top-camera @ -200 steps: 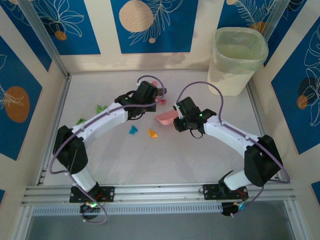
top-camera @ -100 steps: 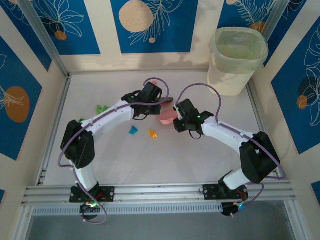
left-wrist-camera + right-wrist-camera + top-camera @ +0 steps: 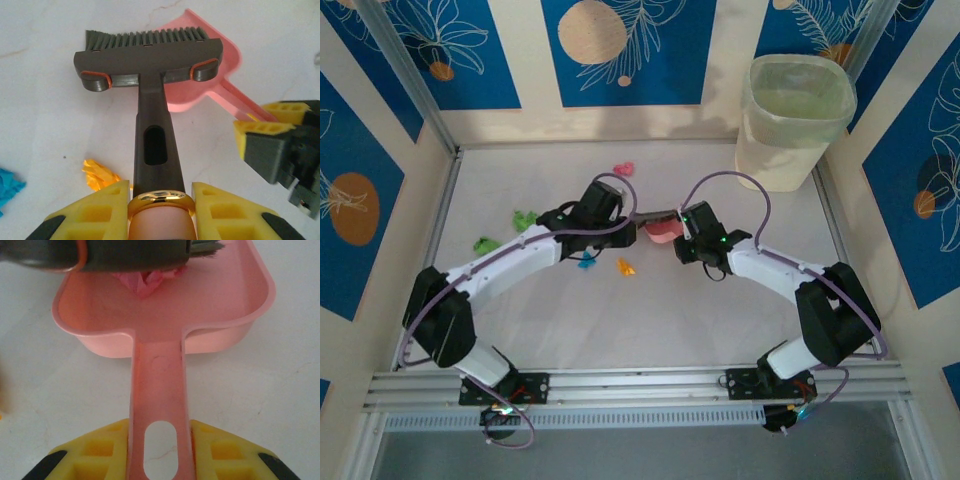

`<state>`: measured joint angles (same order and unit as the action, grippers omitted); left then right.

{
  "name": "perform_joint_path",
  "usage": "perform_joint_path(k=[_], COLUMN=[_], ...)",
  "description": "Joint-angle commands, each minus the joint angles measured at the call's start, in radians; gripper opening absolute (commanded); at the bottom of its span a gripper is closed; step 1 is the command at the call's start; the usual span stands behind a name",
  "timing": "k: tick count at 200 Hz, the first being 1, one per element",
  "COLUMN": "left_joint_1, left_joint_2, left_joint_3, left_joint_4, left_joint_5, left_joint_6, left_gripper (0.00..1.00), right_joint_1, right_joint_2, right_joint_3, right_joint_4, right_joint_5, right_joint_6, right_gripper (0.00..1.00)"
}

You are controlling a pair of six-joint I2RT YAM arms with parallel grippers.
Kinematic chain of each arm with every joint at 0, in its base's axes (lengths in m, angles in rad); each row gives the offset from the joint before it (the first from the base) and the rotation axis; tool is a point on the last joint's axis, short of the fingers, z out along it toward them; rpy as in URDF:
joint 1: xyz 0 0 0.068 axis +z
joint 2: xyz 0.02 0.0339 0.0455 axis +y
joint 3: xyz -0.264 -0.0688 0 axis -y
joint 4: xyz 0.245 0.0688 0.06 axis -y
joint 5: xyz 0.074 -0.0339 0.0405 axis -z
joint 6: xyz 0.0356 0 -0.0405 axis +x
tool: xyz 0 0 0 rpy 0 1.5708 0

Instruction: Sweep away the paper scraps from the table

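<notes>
Out to the side of the left gripper (image 3: 616, 207), back along its arm, two green scraps (image 3: 525, 217) lie on the table (image 3: 650, 320). A cyan scrap (image 3: 586, 262) and an orange scrap (image 3: 625, 266) lie close beside this gripper, on the side nearer the arm bases. One pink scrap (image 3: 623, 170) sits on its other side, a bit farther off.

The left gripper is closed tight on the handle of the dark brush (image 3: 147, 62). The brush is long and points straight ahead from the hand. Its bristles sit at the open mouth of the pink dustpan (image 3: 200, 85). A crumpled pink bit (image 3: 147, 282) lies just inside that mouth, right by the bristles.

The right gripper (image 3: 157, 440) is closed on the dustpan's handle. The pan reaches straight out from this hand, and its mouth faces the brush. The brush head lies crosswise over the pan between the two hands.

I think the loose paper scraps (image 3: 485, 243) are all on the left hand's side, so that arm is nearer. The brush should go round behind each one and push it toward the pan's mouth. The waste bin (image 3: 795, 120) stands well beyond the right hand.
</notes>
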<state>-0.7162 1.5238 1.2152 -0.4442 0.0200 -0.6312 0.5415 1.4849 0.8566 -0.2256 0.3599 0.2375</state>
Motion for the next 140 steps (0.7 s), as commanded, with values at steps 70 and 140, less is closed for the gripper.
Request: perform_joint_path(k=[70, 140], left_joint_1=[-0.005, -0.006], left_joint_2=[-0.195, -0.339], left_joint_3=[-0.105, -0.195], left_joint_4=[0.095, 0.246], left_joint_5=[0.058, 0.063], left_joint_6=[-0.05, -0.064], left_gripper=[0.0, 0.0], right_joint_1=[0.03, 0.067], right_joint_2=[-0.185, -0.302], right_joint_3=[-0.2, -0.285], right_joint_4=[0.312, 0.434], right_joint_5=[0.05, 0.092], right_joint_6=[-0.048, -0.098], right_gripper=[0.0, 0.0])
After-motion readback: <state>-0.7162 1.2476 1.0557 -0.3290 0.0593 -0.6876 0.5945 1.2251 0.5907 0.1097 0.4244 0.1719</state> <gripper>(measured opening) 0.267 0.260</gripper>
